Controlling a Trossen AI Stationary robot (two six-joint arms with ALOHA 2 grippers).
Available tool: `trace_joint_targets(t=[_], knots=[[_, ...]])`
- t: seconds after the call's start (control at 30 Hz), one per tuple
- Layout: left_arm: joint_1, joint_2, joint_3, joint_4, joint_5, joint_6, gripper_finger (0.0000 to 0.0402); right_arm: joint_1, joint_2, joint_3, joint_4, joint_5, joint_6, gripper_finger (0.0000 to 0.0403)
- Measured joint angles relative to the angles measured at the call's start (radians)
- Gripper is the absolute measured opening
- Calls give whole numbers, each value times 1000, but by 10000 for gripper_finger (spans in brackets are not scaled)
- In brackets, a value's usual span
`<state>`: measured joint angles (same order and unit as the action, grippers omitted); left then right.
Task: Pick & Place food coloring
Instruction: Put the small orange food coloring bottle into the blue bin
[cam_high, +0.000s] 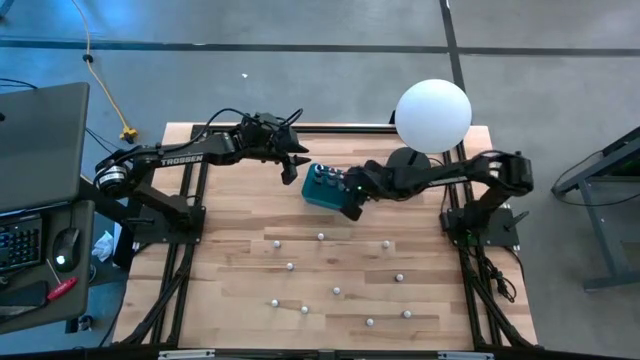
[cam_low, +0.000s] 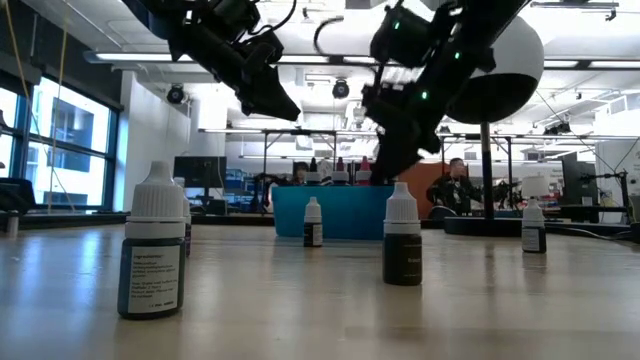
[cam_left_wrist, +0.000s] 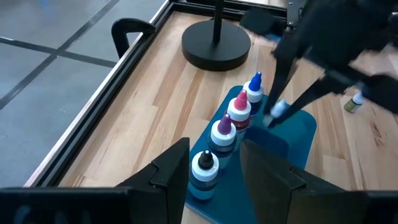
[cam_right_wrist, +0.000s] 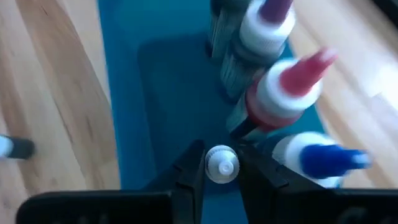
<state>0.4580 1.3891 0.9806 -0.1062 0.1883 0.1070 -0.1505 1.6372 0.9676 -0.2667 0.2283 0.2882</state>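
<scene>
White-capped food coloring bottle (cam_right_wrist: 221, 165) sits clamped between my right jaws (cam_right_wrist: 219, 171) at lower centre, over the teal box (cam_right_wrist: 161, 93); my left jaws (cam_left_wrist: 214, 165) hang apart, empty.

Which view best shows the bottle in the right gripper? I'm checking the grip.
The right wrist view: the bottle's white cap sits between the right gripper's fingers over the teal box. The left wrist view blurs it; the others hide it.

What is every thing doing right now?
Right gripper: shut on small bottle, over the teal box.
Left gripper: open, empty, beside the box.
Four bottles in the box: upright, in a row.
Bottles on the table: upright, scattered.
</scene>
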Motion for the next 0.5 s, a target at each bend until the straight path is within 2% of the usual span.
trace_joint_targets(t=[0.23, 0.5], knots=[[0, 0, 0, 0, 0, 0, 140, -14, 74, 0, 3, 6, 33, 79], [0, 0, 0, 0, 1, 0, 140, -14, 82, 0, 3, 0, 26, 88]])
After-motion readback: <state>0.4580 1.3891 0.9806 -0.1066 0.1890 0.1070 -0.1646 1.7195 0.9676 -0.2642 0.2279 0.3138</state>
